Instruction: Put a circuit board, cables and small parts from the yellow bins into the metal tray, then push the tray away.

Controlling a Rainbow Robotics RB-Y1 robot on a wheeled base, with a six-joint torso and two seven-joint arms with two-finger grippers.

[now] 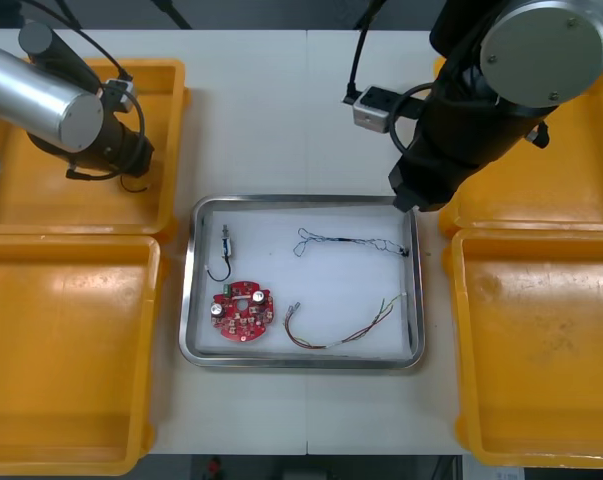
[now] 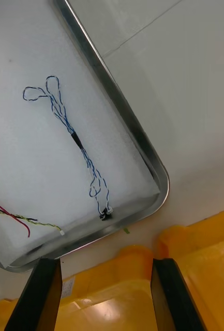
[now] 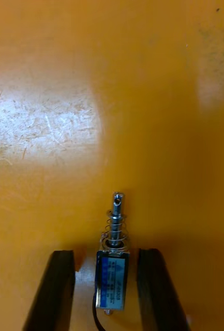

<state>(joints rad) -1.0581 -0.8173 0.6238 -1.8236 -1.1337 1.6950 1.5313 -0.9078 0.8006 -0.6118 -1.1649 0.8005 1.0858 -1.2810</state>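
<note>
Table: We see a light table (image 1: 281,110) with yellow bins (image 1: 61,350), two at each side.
Tray: The metal tray (image 1: 301,201) sits between the bins. It is white inside.
In the tray: We see a round red circuit board (image 1: 242,310), a blue and white cable (image 1: 351,242), a red and yellow cable (image 1: 346,335) and a small metal piece (image 1: 226,241) with a black cable (image 1: 219,270).
Writing: The small metal part (image 3: 113,269) in the far left bin (image 1: 41,190) has a blue label (image 3: 112,282). The letters on it are too tiny for us to read.
Left gripper: The left gripper (image 3: 106,252) is low in the far left bin. Its fingers stand apart, one on each side of the small metal part, and we see a gap on each side.
Right gripper: The right gripper (image 2: 105,261) hangs by the tray's far right corner. Its fingers are wide apart with nothing between them.
Left wrist view: Here we see the part up close, with a thin pin and a coil. The front view hides it behind the arm.
Right wrist view: Here we see the dark band in the middle of the blue and white cable.
</note>
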